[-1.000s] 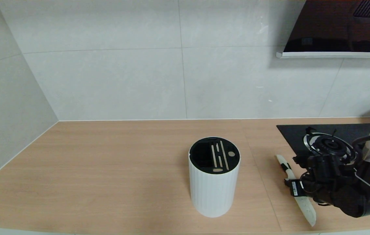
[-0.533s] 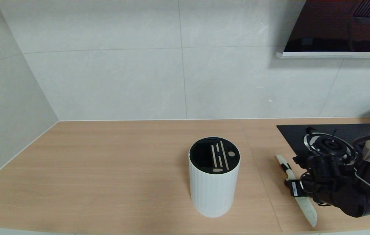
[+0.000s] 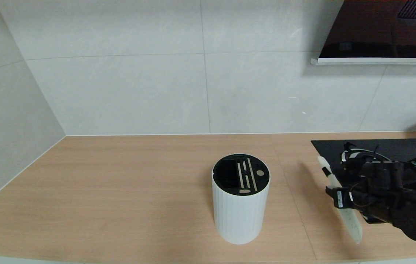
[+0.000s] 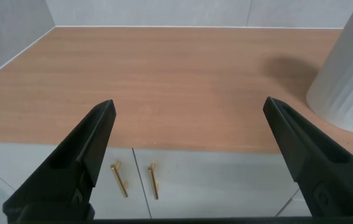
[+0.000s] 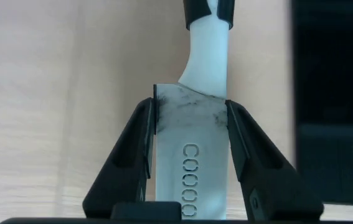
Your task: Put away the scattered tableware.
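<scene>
A white ceramic knife [image 3: 341, 200] with a black band on its handle hangs above the wooden counter at the right, blade toward the front edge. My right gripper [image 3: 343, 201] is shut on its blade; in the right wrist view the black fingers [image 5: 140, 146] press the spine and cutting edge of the knife [image 5: 192, 140]. A white ribbed cylindrical holder [image 3: 240, 205] with a black slotted top stands mid-counter, left of the knife. My left gripper [image 4: 192, 155] is open, hovering off the counter's front edge, with the holder [image 4: 344, 81] farther off.
A black cooktop [image 3: 339, 152] with a burner lies at the right, under my right arm. A range hood [image 3: 380, 33] hangs on the tiled wall above. Bare wooden counter [image 3: 127, 183] stretches left of the holder. Cabinet doors with gold handles [image 4: 152, 180] sit below the counter edge.
My right gripper has lifted the knife off the counter; the knife's handle now rises over the cooktop's corner. The holder has not moved.
</scene>
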{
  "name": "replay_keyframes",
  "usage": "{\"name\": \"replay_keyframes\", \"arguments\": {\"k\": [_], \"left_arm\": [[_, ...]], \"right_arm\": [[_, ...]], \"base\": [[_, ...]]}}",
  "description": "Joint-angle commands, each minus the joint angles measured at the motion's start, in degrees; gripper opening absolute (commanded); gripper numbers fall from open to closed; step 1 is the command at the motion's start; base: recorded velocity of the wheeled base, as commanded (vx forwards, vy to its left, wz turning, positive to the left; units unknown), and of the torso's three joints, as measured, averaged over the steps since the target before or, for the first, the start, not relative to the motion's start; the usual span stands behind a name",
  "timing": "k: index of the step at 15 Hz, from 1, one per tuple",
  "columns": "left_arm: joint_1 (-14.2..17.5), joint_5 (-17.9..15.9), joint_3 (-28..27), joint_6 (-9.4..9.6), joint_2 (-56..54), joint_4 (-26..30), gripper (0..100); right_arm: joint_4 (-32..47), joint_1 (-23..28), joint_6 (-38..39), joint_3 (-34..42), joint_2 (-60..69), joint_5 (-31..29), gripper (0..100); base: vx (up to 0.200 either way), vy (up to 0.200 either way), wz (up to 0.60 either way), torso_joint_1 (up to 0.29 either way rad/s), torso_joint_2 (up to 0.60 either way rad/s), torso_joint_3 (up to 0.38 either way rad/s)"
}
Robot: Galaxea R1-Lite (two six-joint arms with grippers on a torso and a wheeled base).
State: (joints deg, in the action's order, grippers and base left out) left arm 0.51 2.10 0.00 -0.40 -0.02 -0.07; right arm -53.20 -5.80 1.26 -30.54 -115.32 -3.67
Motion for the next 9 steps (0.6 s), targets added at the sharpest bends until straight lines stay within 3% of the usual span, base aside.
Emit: {"name": "replay_keyframes", "arguments": {"k": [1, 2, 4, 6, 7, 9], "left_arm": [[0.0, 0.0, 0.0, -0.04, 0.0, 0.0, 100], [0.0, 0.0, 0.0, -0.04, 0.0, 0.0, 100], [0.0, 0.0, 0.0, 0.14, 0.0, -0.2, 100], [0.0, -0.3, -0.5, 0.05, 0.0, -0.2, 100], [-0.4, -3.7, -8.0, -0.21, 0.7, 1.5, 100], [-1.0, -8.8, -17.2, -0.21, 8.3, 6.7, 100]], "right_arm": [[3.2, -1.5, -0.2, -2.8, 13.7, 0.0, 0], [4.3, -1.9, -0.2, -3.7, 14.9, 0.0, 0], [20.2, -7.6, -0.2, -14.7, 24.2, -0.1, 0], [24.4, -10.2, -0.2, -17.7, 27.0, 0.0, 0], [28.7, -14.9, -0.2, -24.4, 29.4, -0.3, 0], [29.6, -18.5, -0.1, -26.6, 30.1, -0.5, 0]], "base": [[0.0, 0.0, 0.0, 0.0, 0.0, 0.0], [0.0, 0.0, 0.0, 0.0, 0.0, 0.0], [0.0, 0.0, 0.0, 0.0, 0.0, 0.0], [0.0, 0.0, 0.0, 0.0, 0.0, 0.0], [0.0, 0.0, 0.0, 0.0, 0.0, 0.0], [0.0, 0.0, 0.0, 0.0, 0.0, 0.0]]}}
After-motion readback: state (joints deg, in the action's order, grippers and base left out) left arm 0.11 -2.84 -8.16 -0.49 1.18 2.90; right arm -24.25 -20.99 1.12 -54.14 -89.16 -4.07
